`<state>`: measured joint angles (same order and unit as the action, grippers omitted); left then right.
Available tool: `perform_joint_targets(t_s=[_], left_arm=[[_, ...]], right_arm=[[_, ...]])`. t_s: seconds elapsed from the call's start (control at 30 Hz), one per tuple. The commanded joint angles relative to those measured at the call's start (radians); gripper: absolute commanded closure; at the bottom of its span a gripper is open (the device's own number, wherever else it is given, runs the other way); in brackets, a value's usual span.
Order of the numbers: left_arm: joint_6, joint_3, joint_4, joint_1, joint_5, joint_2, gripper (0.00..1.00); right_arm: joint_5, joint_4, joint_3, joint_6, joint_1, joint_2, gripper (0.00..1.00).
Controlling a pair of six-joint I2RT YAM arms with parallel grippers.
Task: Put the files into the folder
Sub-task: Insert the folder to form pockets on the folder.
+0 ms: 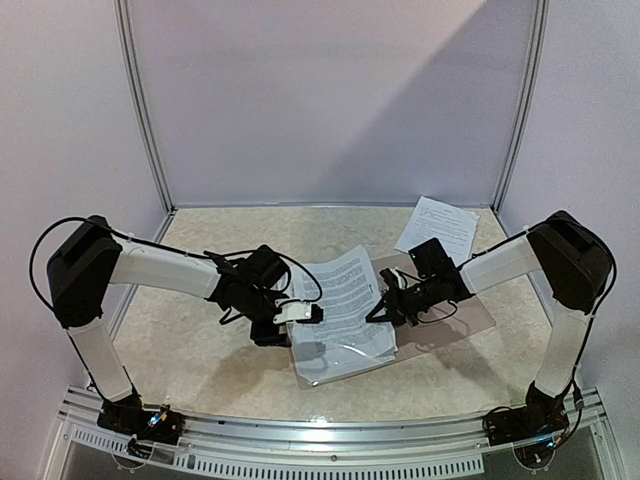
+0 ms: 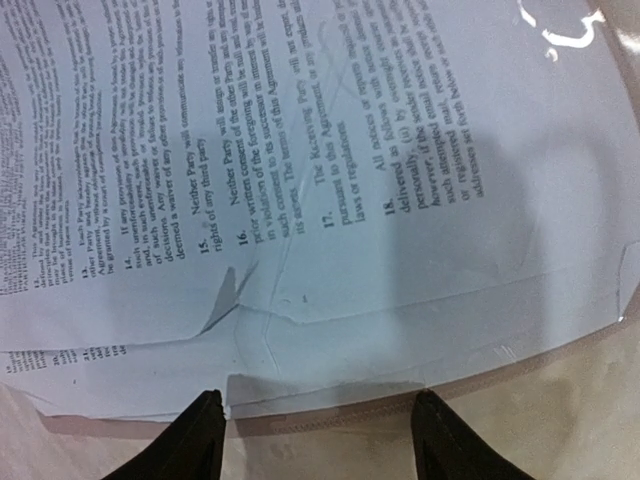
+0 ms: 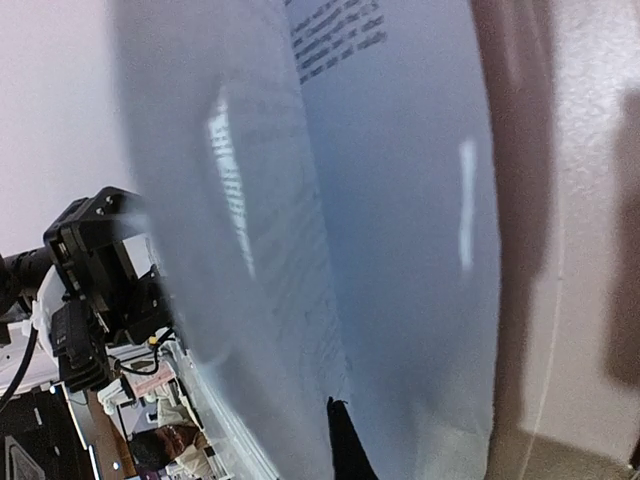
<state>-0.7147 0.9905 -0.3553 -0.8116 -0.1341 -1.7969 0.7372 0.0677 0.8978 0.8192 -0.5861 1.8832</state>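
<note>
The files [image 1: 345, 290], white printed sheets, lie in a stack at the table's middle, on the folder [image 1: 478, 305], whose tan-brown cover shows to their right. My left gripper [image 1: 300, 313] sits at the stack's left edge. In the left wrist view it [image 2: 318, 445] is open and empty, just short of the sheets [image 2: 300, 150] under clear plastic [image 2: 420, 335]. My right gripper [image 1: 385, 300] is at the stack's right edge. In the right wrist view one finger [image 3: 345, 445] shows against a raised white sheet. The other finger is hidden behind the sheet.
One more printed sheet [image 1: 437, 228] lies alone at the back right near the wall. Walls enclose the table [image 1: 200, 350] on the left, back and right. A metal rail [image 1: 330, 440] runs along the near edge by the arm bases.
</note>
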Motion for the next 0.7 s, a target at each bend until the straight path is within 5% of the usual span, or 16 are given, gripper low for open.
perform_joint_targets(t_s=[0.0, 0.47, 0.67], left_arm=[[-0.027, -0.046, -0.042, 0.013, 0.034, -0.075, 0.34], [-0.037, -0.047, -0.05, 0.025, 0.041, -0.064, 0.34], [-0.032, -0.049, -0.047, 0.026, 0.027, -0.065, 0.34]], right_arm=[[0.09, -0.023, 0.031, -0.058, -0.021, 0.027, 1.0], [0.057, -0.25, 0.101, -0.19, -0.015, 0.014, 1.0], [0.065, -0.091, 0.028, -0.079, -0.025, 0.018, 1.0]])
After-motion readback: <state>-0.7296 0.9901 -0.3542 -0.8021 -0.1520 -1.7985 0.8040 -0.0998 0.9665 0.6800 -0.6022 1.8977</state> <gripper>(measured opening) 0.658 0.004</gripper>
